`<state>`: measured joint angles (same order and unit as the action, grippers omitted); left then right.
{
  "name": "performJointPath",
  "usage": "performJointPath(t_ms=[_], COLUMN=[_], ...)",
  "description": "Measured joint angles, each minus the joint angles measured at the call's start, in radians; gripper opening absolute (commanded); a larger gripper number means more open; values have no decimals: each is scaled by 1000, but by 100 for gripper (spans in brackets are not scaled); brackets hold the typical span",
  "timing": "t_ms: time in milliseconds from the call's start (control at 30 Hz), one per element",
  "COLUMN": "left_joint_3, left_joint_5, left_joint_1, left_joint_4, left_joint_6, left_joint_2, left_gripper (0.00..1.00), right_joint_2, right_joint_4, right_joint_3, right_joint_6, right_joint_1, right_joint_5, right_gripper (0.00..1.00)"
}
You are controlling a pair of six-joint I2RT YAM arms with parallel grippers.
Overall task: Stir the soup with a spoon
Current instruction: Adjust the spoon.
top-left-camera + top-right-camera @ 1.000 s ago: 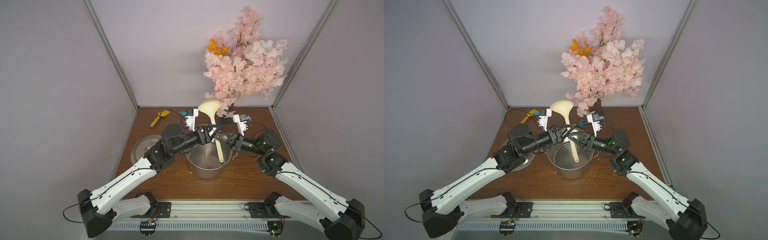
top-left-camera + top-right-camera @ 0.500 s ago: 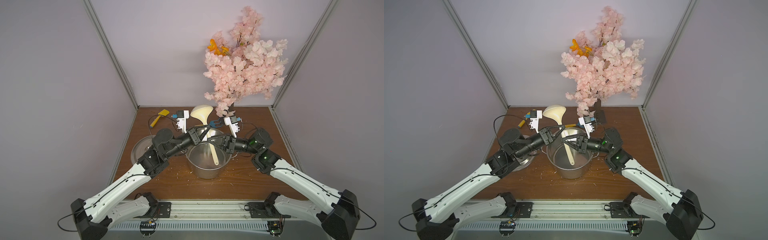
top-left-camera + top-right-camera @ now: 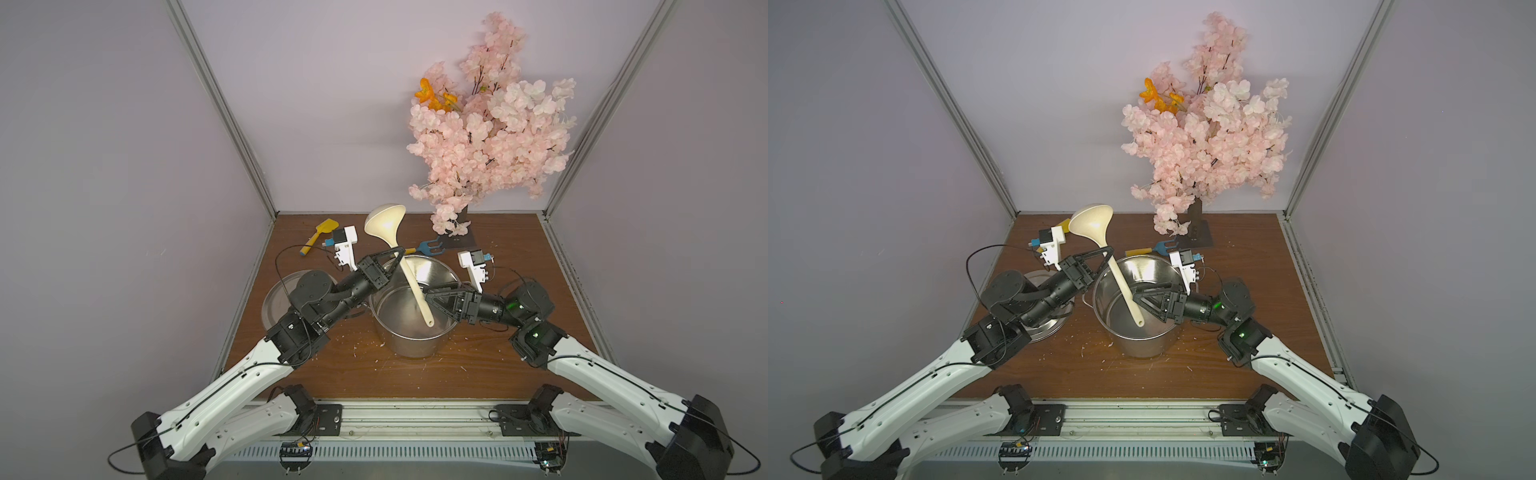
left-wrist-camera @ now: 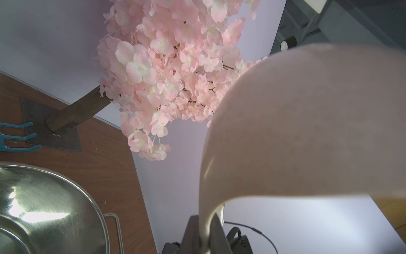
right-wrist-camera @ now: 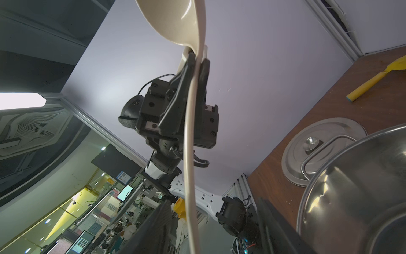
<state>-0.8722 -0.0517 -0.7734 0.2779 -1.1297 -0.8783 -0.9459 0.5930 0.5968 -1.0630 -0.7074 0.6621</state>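
Note:
The cream spoon (image 3: 411,282) (image 3: 1121,282) stands tilted with its bowl up and its handle end in the air above the steel pot (image 3: 415,345) (image 3: 1144,345). My left gripper (image 3: 398,253) (image 3: 1109,252) is shut on the handle just below the bowl. The left wrist view shows this grip (image 4: 205,233) under the spoon's bowl (image 4: 296,132). My right gripper (image 3: 431,302) (image 3: 1140,303) stands open over the pot, its fingers on either side of the lower handle. In the right wrist view the handle (image 5: 189,143) runs between those apart jaws (image 5: 211,215). No soup shows; the pot's inside is bare metal.
The pot's lid (image 3: 278,299) lies on the table under my left arm. A yellow toy shovel (image 3: 318,237) lies at the back left and a blue rake (image 3: 428,248) behind the pot. A pink blossom tree (image 3: 486,137) stands at the back right. Crumbs dot the wood.
My left gripper has closed on the spoon's handle and my right gripper, which held it, has opened. Both arms and the spoon have shifted a little to the left.

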Motion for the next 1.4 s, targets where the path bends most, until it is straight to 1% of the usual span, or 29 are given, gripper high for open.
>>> performJointPath(t_ms=[200, 367, 467, 600, 767, 867, 933, 1067, 1133, 1167, 1300, 1400], left_joint_3=[117, 200, 225, 238, 238, 238, 238, 239, 246, 250, 261, 272], left_joint_5=[77, 109, 127, 143, 146, 150, 151, 151, 153, 153, 160, 168], left_joint_1=[0, 0, 0, 0, 0, 0, 0, 0, 0, 0, 0, 0], left_joint_4=[94, 186, 231, 269, 314, 326, 337, 362, 375, 380, 390, 407], left_joint_6=[-89, -139, -147, -149, -154, -153, -153, -154, -154, -154, -154, -161], left_joint_2=[40, 38, 43, 52, 64, 77, 76, 55, 42, 35, 31, 40], left_gripper=[0, 0, 0, 0, 0, 0, 0, 0, 0, 0, 0, 0], right_joint_2=[19, -17, -47, -67, -57, -57, -68, -115, -135, -145, -154, -154], right_joint_4=[149, 242, 276, 285, 229, 211, 217, 245, 253, 259, 278, 284], right_joint_3=[-69, -81, -80, -71, -68, -68, -67, -56, -43, -35, -15, -11], right_joint_6=[-48, -68, -75, -73, -50, -45, -47, -64, -71, -79, -81, -79], right_joint_1=[-82, -153, -171, -188, -192, -192, -192, -196, -202, -203, -208, -208], right_joint_5=[-127, -228, -271, -315, -378, -390, -388, -372, -366, -362, -357, -352], right_gripper=[70, 63, 60, 60, 65, 63, 59, 48, 40, 33, 17, 8])
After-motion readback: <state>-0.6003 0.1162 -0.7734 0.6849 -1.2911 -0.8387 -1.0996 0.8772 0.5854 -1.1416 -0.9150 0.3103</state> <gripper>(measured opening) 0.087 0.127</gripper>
